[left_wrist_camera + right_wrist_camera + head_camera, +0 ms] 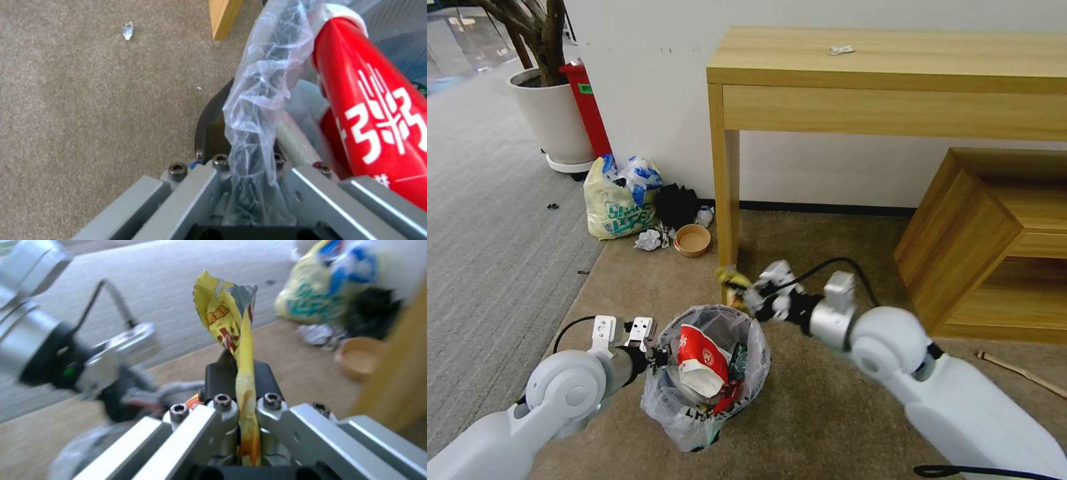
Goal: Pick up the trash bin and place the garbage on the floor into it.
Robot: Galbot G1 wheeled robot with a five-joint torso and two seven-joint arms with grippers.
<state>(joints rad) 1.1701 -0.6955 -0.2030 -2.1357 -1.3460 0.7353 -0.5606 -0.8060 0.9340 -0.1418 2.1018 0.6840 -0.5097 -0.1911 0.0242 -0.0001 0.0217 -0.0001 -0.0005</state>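
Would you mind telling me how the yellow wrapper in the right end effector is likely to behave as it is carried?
The yellow wrapper is probably floppy: it is pinched flat in the right end effector and its free end curls. It looks thin and light, so it may flutter. Its shiny torn lining suggests it could slip out.

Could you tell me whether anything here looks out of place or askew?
The trash bin stands upright, its bag's rim pinched by the left end effector. The right end effector grips a torn yellow wrapper. A wooden stick lies on the carpet.
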